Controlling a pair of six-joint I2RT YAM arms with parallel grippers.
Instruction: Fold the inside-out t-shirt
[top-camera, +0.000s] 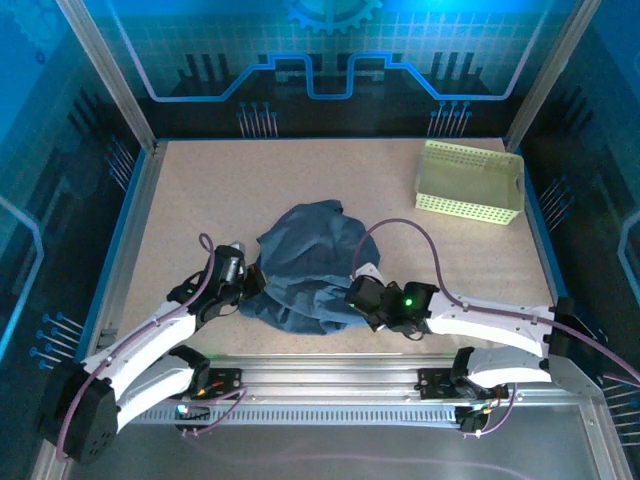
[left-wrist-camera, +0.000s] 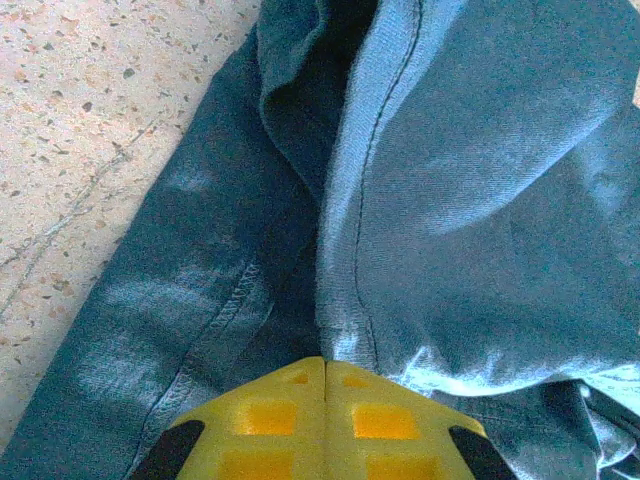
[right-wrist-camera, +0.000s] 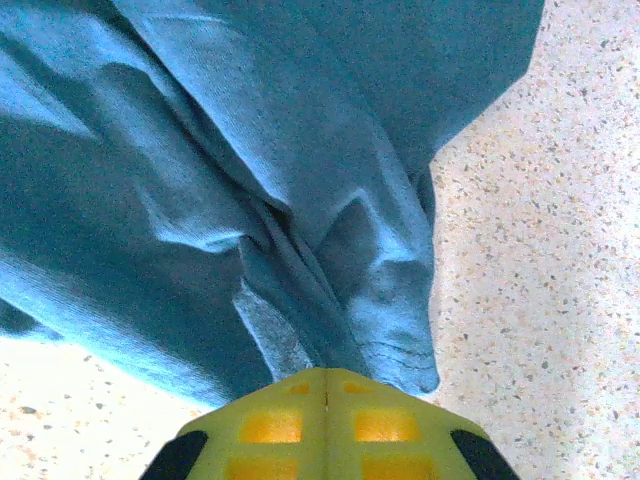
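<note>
Left pincer (left-wrist-camera: 325, 365) clamped on a seamed edge of the inside-out t-shirt (top-camera: 310, 265); right pincer (right-wrist-camera: 325, 372) clamped on a bunched fold at its opposite side. Shirt lies crumpled on the table (top-camera: 200, 190) between my pincers, bulk ahead of both, neither arm nearer. Dark slate-blue, wrinkled, seams showing; no clear long axis.

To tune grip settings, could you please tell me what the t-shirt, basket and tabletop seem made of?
The t-shirt looks like soft matte knit, probably cotton: stitched seams, limp folds. The basket looks like rigid plastic: evenly perforated walls. The tabletop is a hard, speckled beige board, material unclear.
</note>
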